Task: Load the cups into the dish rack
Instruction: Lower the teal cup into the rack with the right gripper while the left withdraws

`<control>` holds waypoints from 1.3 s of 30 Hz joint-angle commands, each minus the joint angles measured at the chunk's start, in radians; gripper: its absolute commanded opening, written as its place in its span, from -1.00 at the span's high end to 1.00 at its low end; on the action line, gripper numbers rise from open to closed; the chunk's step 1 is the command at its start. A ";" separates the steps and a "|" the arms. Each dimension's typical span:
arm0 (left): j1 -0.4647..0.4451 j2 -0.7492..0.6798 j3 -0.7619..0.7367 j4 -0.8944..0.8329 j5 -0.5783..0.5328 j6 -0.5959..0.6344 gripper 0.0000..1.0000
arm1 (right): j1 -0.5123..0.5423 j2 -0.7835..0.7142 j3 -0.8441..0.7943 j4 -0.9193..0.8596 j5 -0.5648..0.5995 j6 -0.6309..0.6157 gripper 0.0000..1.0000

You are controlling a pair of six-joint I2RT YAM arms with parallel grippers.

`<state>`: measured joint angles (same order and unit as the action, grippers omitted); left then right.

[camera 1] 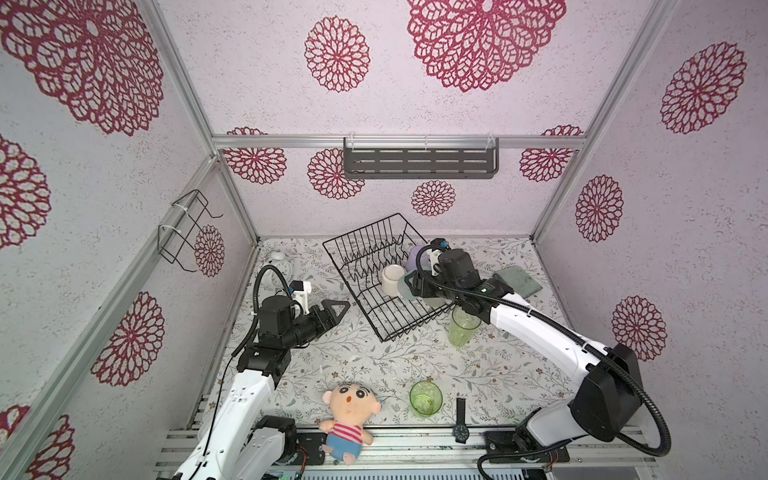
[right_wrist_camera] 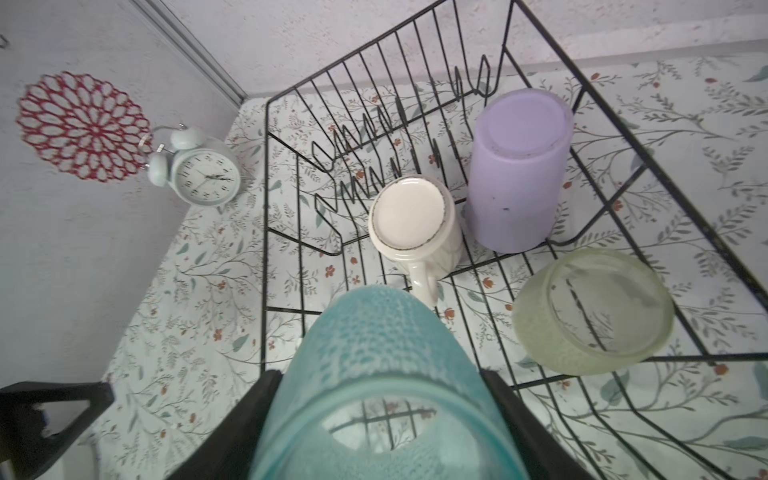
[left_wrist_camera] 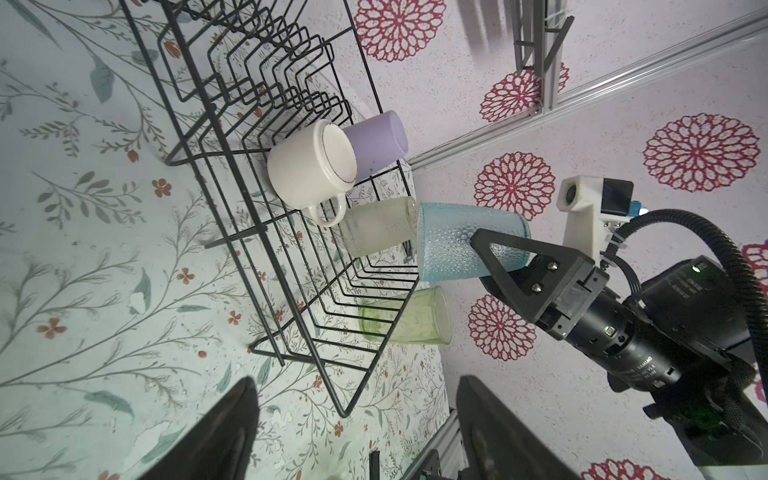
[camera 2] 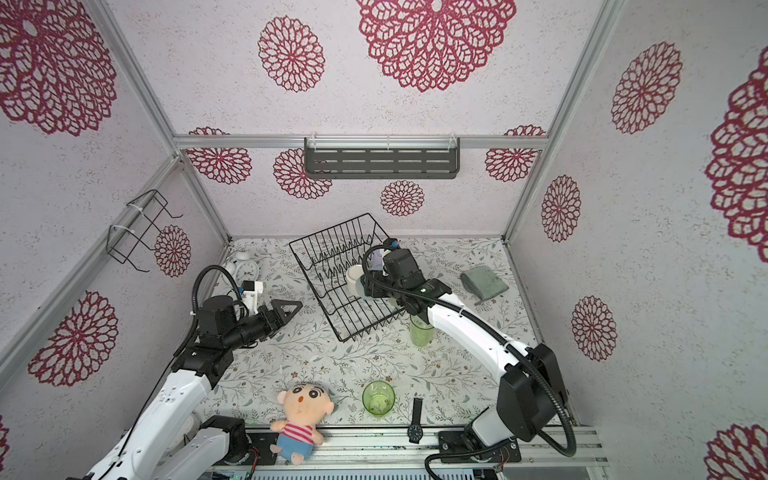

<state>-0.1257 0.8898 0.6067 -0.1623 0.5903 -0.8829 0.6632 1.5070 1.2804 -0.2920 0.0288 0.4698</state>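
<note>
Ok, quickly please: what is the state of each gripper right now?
Left gripper: open, holding nothing.
Right gripper: closed on the teal tumbler.

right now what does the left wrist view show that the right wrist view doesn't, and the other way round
Only the left wrist view: a clear green tumbler standing outside the rack.
Only the right wrist view: a pale twin-bell alarm clock near the wall.
Both: the black wire dish rack holding the upturned lilac plastic tumbler, white ceramic mug and frosted beige tumbler, plus the textured teal tumbler clamped in the right gripper.
</note>
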 commanded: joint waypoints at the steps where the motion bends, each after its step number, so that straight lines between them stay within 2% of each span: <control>1: 0.008 -0.023 0.021 -0.047 -0.035 0.032 -0.58 | 0.016 0.028 0.051 -0.094 0.114 -0.085 -0.24; 25: 0.009 -0.051 0.006 -0.105 -0.070 0.060 -0.59 | 0.058 0.256 0.123 -0.168 0.151 -0.120 -0.26; 39: 0.009 -0.049 0.007 -0.108 -0.068 0.062 -0.60 | 0.058 0.340 0.146 -0.189 0.187 -0.127 -0.45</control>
<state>-0.1253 0.8501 0.6067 -0.2691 0.5278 -0.8379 0.7208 1.8515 1.4017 -0.4774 0.1799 0.3580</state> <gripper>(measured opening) 0.799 0.723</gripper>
